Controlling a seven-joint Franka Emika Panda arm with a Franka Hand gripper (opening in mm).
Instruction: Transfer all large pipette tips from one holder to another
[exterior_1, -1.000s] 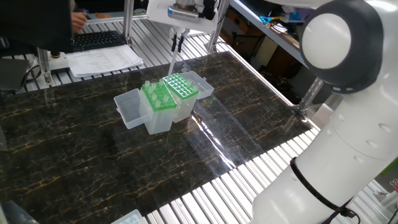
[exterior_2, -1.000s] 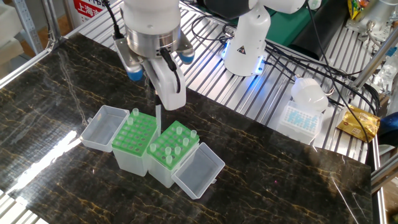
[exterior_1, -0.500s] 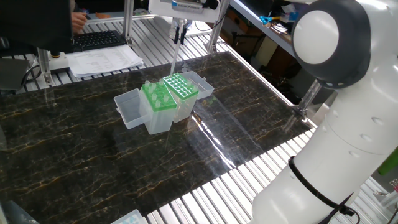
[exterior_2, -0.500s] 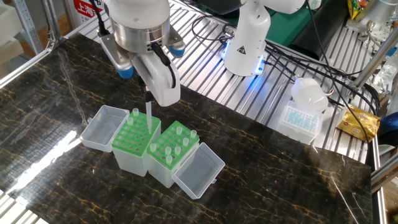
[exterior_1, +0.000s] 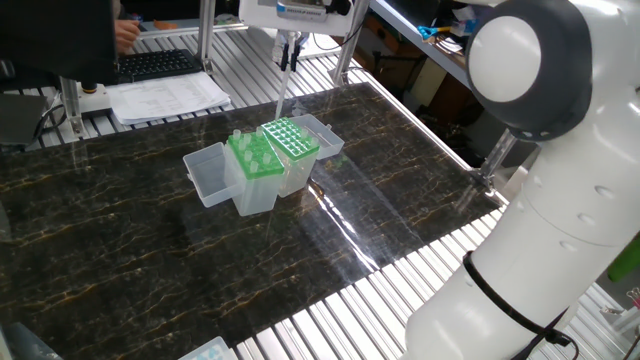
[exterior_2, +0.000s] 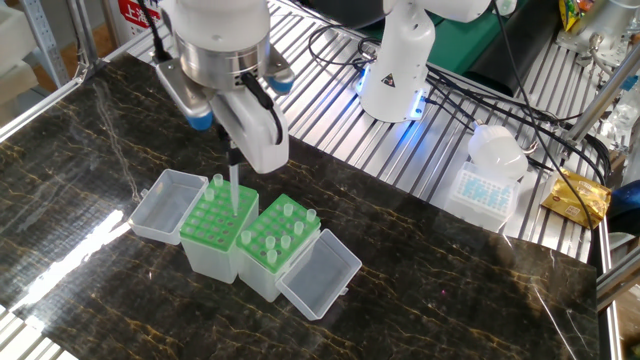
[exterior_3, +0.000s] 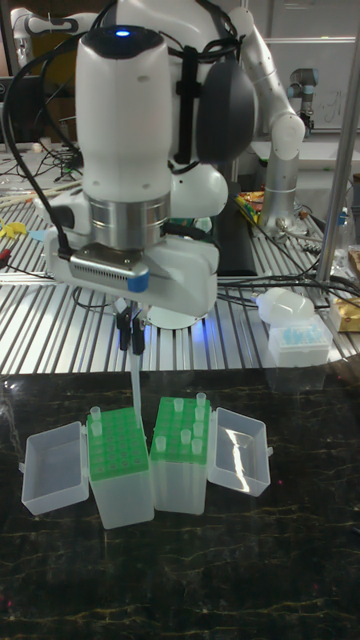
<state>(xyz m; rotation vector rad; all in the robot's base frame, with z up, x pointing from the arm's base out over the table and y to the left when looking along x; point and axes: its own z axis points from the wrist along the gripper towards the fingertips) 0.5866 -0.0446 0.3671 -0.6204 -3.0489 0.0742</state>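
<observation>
End effector (exterior_3: 130, 343) gripping one tip (exterior_3: 136, 392), two racks (exterior_3: 120, 443)

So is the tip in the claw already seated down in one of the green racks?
No, the tip hangs from the claw with its lower end above the left rack, not yet pushed into a hole.

White rounded Franka arm (exterior_1: 560, 190) with dark grey joint bands, silver ribbed wrist ring, blue light on top, black cables, slim black-fingered claw (exterior_3: 130, 335) beneath white housing.
</observation>
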